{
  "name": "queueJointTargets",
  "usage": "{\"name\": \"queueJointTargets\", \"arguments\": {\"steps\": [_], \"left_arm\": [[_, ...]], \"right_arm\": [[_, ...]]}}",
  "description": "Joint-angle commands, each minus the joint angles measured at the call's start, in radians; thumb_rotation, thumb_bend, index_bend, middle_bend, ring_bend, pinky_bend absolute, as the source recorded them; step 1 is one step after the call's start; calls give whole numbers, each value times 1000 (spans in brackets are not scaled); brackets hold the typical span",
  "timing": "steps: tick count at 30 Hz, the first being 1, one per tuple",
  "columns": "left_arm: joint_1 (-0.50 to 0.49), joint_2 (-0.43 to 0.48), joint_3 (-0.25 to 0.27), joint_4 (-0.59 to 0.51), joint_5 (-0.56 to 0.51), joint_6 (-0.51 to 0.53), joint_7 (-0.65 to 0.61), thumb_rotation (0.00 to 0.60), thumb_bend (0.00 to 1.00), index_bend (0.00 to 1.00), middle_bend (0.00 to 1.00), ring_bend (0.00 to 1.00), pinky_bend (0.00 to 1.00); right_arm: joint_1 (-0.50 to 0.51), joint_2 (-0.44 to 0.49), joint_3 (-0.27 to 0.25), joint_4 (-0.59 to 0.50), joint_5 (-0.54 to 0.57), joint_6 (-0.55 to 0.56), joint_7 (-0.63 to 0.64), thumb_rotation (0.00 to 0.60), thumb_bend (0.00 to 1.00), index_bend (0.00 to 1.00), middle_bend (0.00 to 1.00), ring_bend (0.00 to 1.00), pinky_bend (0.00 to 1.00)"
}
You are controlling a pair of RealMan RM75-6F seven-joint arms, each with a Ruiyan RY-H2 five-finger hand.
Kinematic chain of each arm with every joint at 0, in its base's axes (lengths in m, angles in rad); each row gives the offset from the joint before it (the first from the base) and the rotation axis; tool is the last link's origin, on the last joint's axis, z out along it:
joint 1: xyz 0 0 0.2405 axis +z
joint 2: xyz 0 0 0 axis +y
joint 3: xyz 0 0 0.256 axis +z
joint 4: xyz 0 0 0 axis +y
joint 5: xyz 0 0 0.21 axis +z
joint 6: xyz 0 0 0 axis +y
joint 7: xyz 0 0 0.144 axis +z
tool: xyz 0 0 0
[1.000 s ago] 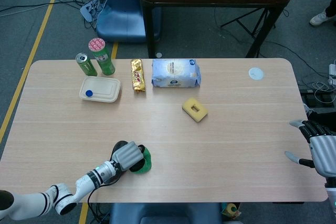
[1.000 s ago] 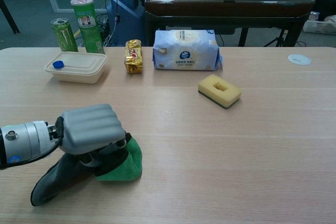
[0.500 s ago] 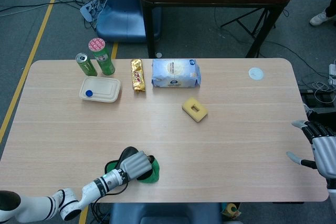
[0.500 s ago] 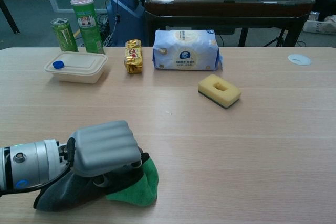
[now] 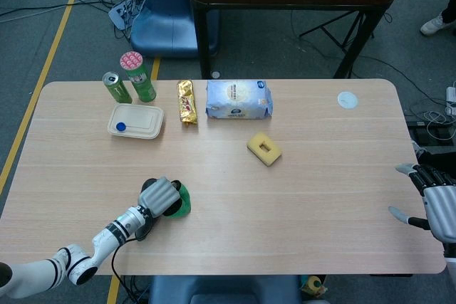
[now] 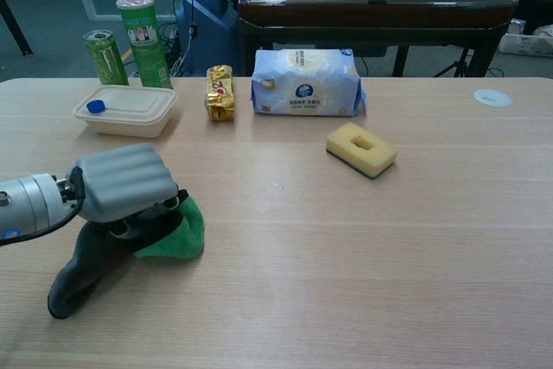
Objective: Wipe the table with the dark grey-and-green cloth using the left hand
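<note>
I've got the blue wipes pack (image 5: 239,99) at the far side; just left of it the gold snack bar (image 5: 186,102), then the lidded beige box (image 5: 135,120), green can (image 5: 116,87) and tube (image 5: 137,75); yellow sponge (image 5: 264,149) sits nearer me

We see a pale wooden table (image 5: 299,197). Far left on it: a green can (image 5: 115,87), a tall green tube (image 5: 137,76), a beige lidded box (image 5: 135,120). Beside these, a gold snack bar (image 5: 186,101) and a blue-white packet (image 5: 239,99). Centre: a yellow sponge (image 5: 264,148). Far right: a small white disc (image 5: 347,100). Near left: a grey-and-green cloth (image 6: 130,244).
</note>
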Motion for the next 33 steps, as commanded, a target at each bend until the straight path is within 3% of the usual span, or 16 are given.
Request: {"name": "queueJointTargets", "arguments": {"steps": [1,9,15,19,21,24,27,30,33], "left_arm": [[12,30,-35,-23,-32,29,-7,600,392,679,665,680,1000],[-12,50,-121,-21,-70,71,-73,600,392,679,665,678,1000],[-45,-1,-157,80,-93,63,-133,600,393,676,662,674,999],[-57,-47,-179,161,-117,63,-177,600,392,581,621,635,961],[-59,-61,-187,188,-138,49,-209,600,392,477,528,556,898],[-57,-68,-195,203,-165,35,-228,600,365,279,276,359,782],[-45,-59,-208,174,-210,17,-260,600,274,99,52,169,587],[-33,-41,-212,136,-233,15,-276,600,255,11,0,67,431],[-28,-25,-211,110,-236,28,-266,600,243,0,0,22,336]], "right_arm": [[-1,-1,-1,2,-1,1,1,600,99,268,282,229,289],[-1,-1,0,1,-1,3,1,600,99,268,282,229,289],[-2,0,1,2,2,3,2,600,99,268,281,229,289],[-5,0,1,3,5,5,4,600,99,268,282,229,289],[-6,2,0,3,5,6,4,600,99,268,282,229,289],[-8,2,1,4,7,8,6,600,99,268,281,229,289],[-8,1,1,6,10,6,8,600,99,268,281,229,289],[-5,0,2,7,9,2,9,600,99,268,281,229,289],[-2,-1,3,5,5,0,7,600,99,268,281,229,289]]}}
